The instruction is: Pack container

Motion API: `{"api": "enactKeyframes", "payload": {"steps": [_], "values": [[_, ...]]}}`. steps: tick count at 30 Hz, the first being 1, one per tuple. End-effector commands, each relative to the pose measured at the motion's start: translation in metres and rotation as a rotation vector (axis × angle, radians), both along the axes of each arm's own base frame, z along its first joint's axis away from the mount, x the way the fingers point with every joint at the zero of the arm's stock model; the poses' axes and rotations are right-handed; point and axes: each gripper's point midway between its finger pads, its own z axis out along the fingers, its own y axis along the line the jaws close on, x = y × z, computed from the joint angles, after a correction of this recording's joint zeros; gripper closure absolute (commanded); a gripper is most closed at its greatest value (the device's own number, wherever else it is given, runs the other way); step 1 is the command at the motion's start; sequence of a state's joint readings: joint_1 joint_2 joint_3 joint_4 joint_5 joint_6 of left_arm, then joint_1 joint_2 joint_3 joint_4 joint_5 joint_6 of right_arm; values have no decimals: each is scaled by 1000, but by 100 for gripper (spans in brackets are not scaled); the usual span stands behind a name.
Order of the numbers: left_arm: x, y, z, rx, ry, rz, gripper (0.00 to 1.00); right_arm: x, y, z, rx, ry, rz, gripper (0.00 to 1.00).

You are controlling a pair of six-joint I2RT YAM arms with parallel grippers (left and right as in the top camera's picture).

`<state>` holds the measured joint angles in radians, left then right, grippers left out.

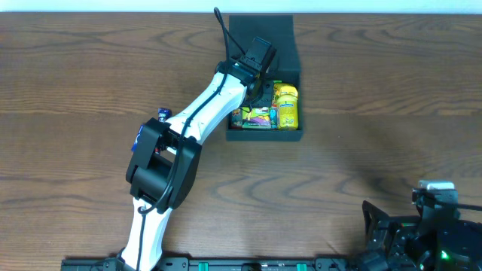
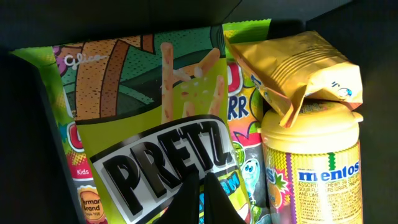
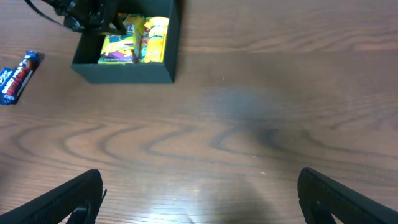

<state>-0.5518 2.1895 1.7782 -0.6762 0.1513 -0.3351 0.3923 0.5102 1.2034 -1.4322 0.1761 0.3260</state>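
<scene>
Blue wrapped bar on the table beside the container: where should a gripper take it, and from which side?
Probably across the middle of the blue wrapped bar, from straight above: it lies flat on the table, long and slim, apart from the container.

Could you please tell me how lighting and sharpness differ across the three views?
Overhead: evenly lit, container sharp. Left wrist: Pretz packet bright and crisp against dark walls. Right wrist: faint shadow on the table, right pincer soft-edged.

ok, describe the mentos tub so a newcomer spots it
Find the black container at the far edge of the table, lid flap open. Inside, along its right wall, sits the yellow Mentos tub: the only rigid cylinder among crinkly packets.
</scene>
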Motion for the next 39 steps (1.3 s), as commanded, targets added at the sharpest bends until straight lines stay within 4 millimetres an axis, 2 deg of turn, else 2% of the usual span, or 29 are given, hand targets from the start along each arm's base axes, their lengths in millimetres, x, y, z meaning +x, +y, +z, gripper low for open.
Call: {"api": "enactKeyframes", "payload": {"steps": [1,4,9,13,16,19,25,31,39], "values": [[10,-7,30,-42,-71,-27,94,0,-1,2,5,-5,-5,1],[11,-14,41,-72,-97,-37,94,0,-1,2,5,-5,-6,1],[1,-34,42,-95,-99,-99,94,0,-1,2,5,-5,-6,1],[-10,-51,30,-86,-85,-143,94,0,-1,2,5,-5,-5,1],[-17,-54,17,-69,-56,-154,94,0,-1,2,5,-5,-5,1],[-15,-51,13,-43,-63,-143,94,0,-1,2,5,-5,-5,1],[-9,-27,5,73,-79,-61,94,0,-1,2,5,-5,-5,1],[-8,-26,3,77,-79,-57,94,0,-1,2,5,-5,-5,1],[-13,-18,-24,118,-15,-49,94,0,-1,2,5,-5,-5,1]]}}
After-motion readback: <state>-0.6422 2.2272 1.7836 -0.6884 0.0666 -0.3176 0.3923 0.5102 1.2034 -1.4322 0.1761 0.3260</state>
